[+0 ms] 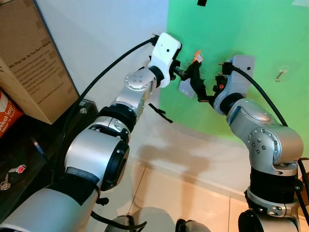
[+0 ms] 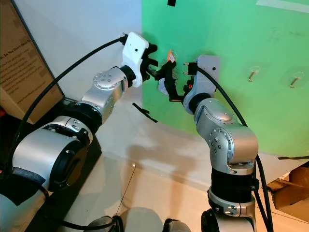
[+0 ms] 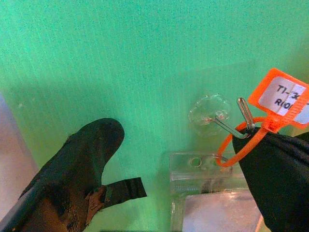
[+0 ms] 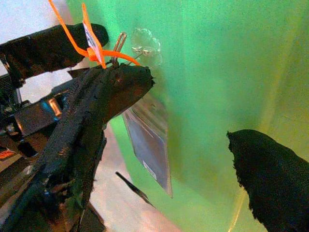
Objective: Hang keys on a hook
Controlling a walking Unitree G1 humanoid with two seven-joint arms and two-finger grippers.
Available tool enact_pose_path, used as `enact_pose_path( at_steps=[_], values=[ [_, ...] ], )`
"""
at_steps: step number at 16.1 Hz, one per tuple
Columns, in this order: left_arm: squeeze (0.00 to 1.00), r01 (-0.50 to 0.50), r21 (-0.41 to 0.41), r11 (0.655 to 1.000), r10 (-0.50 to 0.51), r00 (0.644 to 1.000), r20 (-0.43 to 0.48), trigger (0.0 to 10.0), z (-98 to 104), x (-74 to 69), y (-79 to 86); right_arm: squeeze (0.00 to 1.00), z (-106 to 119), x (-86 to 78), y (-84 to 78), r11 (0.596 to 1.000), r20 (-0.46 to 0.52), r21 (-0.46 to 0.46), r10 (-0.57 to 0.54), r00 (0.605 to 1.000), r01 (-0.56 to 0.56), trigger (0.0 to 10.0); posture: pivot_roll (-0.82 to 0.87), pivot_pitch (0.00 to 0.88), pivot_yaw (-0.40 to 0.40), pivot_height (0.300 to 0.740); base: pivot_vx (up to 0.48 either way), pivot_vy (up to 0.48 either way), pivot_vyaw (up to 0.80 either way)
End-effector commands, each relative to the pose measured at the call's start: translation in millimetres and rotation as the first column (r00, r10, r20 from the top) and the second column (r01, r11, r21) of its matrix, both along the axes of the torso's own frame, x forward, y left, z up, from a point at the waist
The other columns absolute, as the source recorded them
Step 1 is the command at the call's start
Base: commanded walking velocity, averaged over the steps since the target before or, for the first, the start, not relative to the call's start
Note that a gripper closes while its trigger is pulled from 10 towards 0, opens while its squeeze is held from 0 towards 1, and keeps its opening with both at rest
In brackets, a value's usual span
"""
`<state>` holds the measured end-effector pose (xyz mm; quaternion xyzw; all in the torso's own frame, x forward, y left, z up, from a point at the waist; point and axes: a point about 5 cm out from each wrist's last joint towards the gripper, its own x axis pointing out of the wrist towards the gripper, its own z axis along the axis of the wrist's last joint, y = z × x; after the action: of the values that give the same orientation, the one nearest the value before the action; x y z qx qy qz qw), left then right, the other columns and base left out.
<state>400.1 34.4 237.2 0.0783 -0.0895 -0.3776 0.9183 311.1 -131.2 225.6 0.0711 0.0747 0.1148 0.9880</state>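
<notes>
Left gripper point(image 3: 178, 159): up at the green wall panel point(image 3: 120, 48), fingers spread, nothing pinched between them.
Right gripper point(image 4: 193, 121): right alongside, fingers parted wide, one finger point(image 4: 111, 92) touching the orange tie.
Clear adhesive hook point(image 3: 215, 113): just beyond both sets of fingertips, stuck on the panel.
Clear badge holder point(image 3: 212, 198): hanging below the hook by an orange zip-tie tag point(image 3: 280, 99).
Other hooks point(image 2: 253, 74): further along the panel, off the right gripper's side.
</notes>
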Motion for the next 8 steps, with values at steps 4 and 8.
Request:
enact_pose_path(
  at_steps=[4, 8],
  values=[
    [0.0, -0.002, -0.14, 0.99, 0.007, 0.999, 0.033, 10.0, 50.1, 6.4, 1.9, 0.0, -18.6, -0.5, 9.2, 0.998, -0.1, -0.031, 0.05, 0.994, -0.053, 10.0, -0.23, 0.096, 0.014, 0.74, 0.0, 0.0, 0.0],
    [0.0, -0.009, -0.345, 0.939, -0.038, 0.991, -0.129, 10.0, 52.4, 9.4, 2.7, 0.0, -14.4, 0.5, 7.2, 0.998, -0.081, -0.036, 0.047, 0.996, -0.05, 10.0, -0.23, 0.093, 0.014, 0.74, 0.0, 0.0, 0.0]
  ],
)
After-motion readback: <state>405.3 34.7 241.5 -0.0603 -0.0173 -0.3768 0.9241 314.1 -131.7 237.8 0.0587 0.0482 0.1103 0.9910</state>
